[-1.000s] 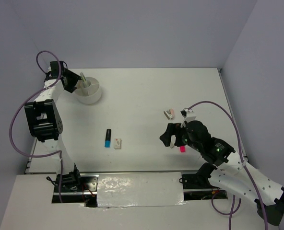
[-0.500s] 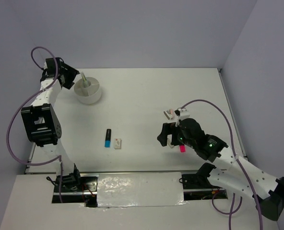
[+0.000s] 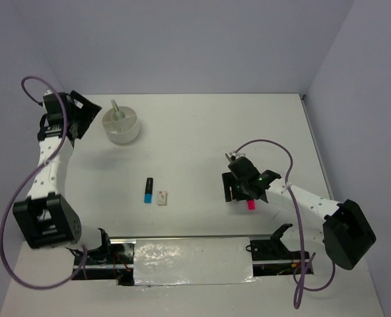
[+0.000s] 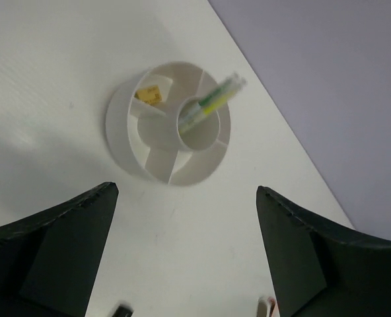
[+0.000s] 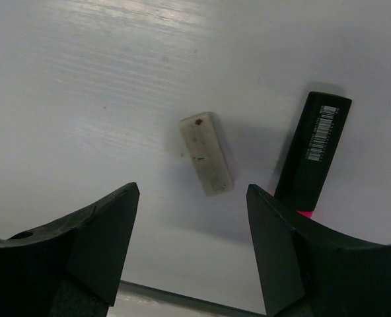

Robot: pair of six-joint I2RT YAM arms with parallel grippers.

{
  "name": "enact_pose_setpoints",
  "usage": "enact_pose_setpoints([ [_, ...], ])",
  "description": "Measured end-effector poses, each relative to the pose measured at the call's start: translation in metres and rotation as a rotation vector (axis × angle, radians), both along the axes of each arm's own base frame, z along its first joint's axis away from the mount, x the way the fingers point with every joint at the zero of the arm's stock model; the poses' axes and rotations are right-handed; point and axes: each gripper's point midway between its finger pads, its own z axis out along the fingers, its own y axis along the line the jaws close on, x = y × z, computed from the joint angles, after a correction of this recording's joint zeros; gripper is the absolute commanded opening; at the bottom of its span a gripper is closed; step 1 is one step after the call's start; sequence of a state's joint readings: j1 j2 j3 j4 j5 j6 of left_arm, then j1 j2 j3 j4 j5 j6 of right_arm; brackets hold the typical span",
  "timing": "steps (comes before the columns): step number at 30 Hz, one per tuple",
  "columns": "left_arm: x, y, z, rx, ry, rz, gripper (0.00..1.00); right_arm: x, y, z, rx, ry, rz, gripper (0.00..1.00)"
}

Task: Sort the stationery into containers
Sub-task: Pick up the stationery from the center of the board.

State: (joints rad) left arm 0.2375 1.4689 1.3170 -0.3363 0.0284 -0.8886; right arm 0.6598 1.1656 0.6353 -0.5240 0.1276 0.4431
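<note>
The round white cup (image 3: 121,127) stands at the far left. In the left wrist view the cup (image 4: 126,125) holds the yellow-green stick (image 4: 215,104) in its centre tube, and a tan eraser (image 4: 149,94) in one compartment. My left gripper (image 3: 70,113) is open and empty, left of the cup (image 4: 185,191). The blue-and-black marker (image 3: 148,190) and a small white eraser (image 3: 162,197) lie mid-table. My right gripper (image 3: 235,190) is open (image 5: 192,188) above a grey eraser (image 5: 207,153), with the pink highlighter (image 5: 313,155) (image 3: 251,204) beside it.
The table's right edge (image 3: 318,158) meets a wall. The front edge with a shiny strip (image 3: 189,254) lies just below the right gripper. A small white and pink thing (image 4: 268,305) shows blurred at the bottom of the left wrist view.
My left gripper has drawn back to the left, away from the cup. My right arm has folded in and its gripper has come down over the grey eraser.
</note>
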Motion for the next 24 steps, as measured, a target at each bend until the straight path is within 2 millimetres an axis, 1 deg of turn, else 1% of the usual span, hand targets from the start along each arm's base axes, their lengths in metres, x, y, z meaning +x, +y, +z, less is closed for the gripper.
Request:
enact_pose_setpoints([
  [3, -0.042, -0.016, 0.015, 0.037, -0.057, -0.067, 0.99, 0.004, -0.008, -0.007, -0.023, 0.029, -0.029, 0.69],
  [5, -0.061, -0.026, 0.028, 0.077, -0.103, -0.128, 0.99, 0.006, -0.01, -0.01, -0.029, 0.042, -0.041, 0.65],
  [7, -0.073, -0.036, 0.037, 0.112, -0.138, -0.192, 0.99, 0.007, -0.011, -0.012, -0.033, 0.055, -0.042, 0.61],
  [8, -0.078, -0.04, 0.04, 0.128, -0.15, -0.22, 0.99, 0.008, -0.011, -0.013, -0.037, 0.061, -0.042, 0.58],
  [9, -0.082, -0.044, 0.042, 0.142, -0.159, -0.249, 0.99, 0.008, -0.011, -0.015, -0.044, 0.069, -0.04, 0.57],
  [12, -0.095, -0.053, 0.04, 0.166, -0.161, -0.317, 0.99, 0.009, -0.009, -0.023, -0.063, 0.103, -0.036, 0.52],
  [15, -0.106, -0.062, 0.044, 0.176, -0.172, -0.368, 0.99, 0.007, -0.009, -0.036, -0.092, 0.151, -0.029, 0.34],
  [16, -0.11, -0.065, 0.048, 0.177, -0.182, -0.381, 0.99, 0.008, -0.008, -0.037, -0.097, 0.157, -0.027, 0.27],
  [17, -0.113, -0.068, 0.051, 0.182, -0.196, -0.396, 0.99, 0.009, -0.007, -0.037, -0.096, 0.155, -0.024, 0.25],
  [18, -0.115, -0.071, 0.055, 0.185, -0.209, -0.412, 0.99, 0.009, -0.006, -0.037, -0.1, 0.158, -0.023, 0.11],
  [19, -0.118, -0.074, 0.058, 0.186, -0.224, -0.426, 0.99, 0.009, -0.006, -0.037, -0.103, 0.158, -0.021, 0.08],
  [22, -0.125, -0.088, 0.062, 0.178, -0.26, -0.483, 0.99, 0.009, -0.004, -0.036, -0.111, 0.147, -0.01, 0.08],
  [24, -0.129, -0.106, 0.056, 0.159, -0.263, -0.542, 0.99, 0.005, 0.008, -0.03, -0.087, 0.128, 0.025, 0.09],
])
